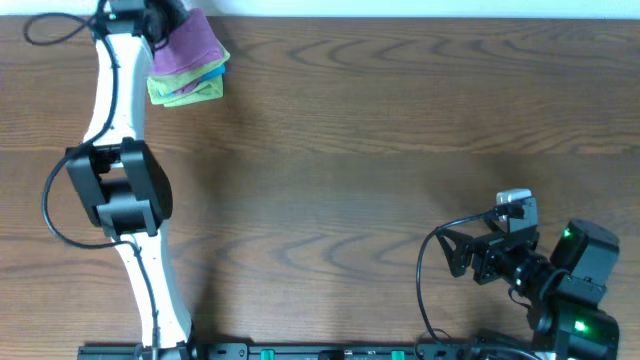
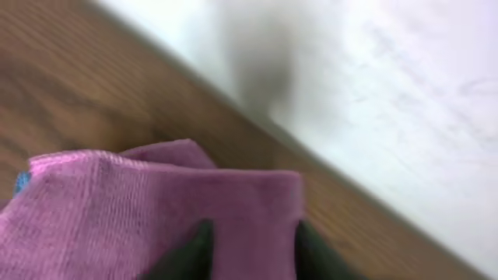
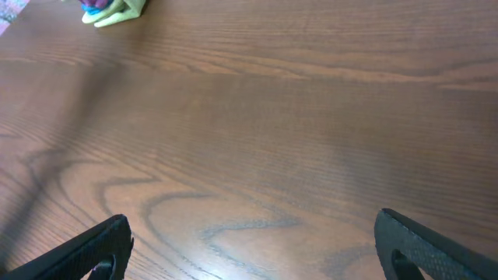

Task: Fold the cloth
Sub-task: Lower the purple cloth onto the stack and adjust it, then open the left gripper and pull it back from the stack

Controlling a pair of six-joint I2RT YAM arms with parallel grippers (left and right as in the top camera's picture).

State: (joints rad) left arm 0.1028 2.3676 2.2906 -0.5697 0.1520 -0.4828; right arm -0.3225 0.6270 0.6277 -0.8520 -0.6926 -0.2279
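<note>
Cloth (image 1: 192, 42), lilac, at the far left corner of the table (image 1: 360, 150), bunched rather than flat. Long axis on a diagonal in the overhead view: narrow end far and left at the left gripper (image 1: 158, 16), broader end spreading near and right. Draped over a small stack: lime-green folded cloth (image 1: 165, 93) lowest and sticking out on the near side, blue folded cloth (image 1: 212, 71) showing as a thin strip at the right edge, between green and lilac. Resting with its weight on the stack or partly lifted: cannot tell.

From the left wrist camera, blurred: a doubled edge of the lilac fabric across the lower frame, two dark fingers (image 2: 198, 249) close together with the cloth beyond them. Narrow claw, opening above the cloth. A speck of blue at the left edge of that view. Beyond, the table's far edge and a pale surface (image 2: 389, 93) past it.

Right gripper (image 1: 458, 252) well apart from all this, at the near right of the table, pointing left. Its fingers (image 3: 101, 249) spread wide in the right wrist view, only wood grain between them. Cloths tiny in the top left corner of that view, with green and a bit of purple and blue just distinguishable.
</note>
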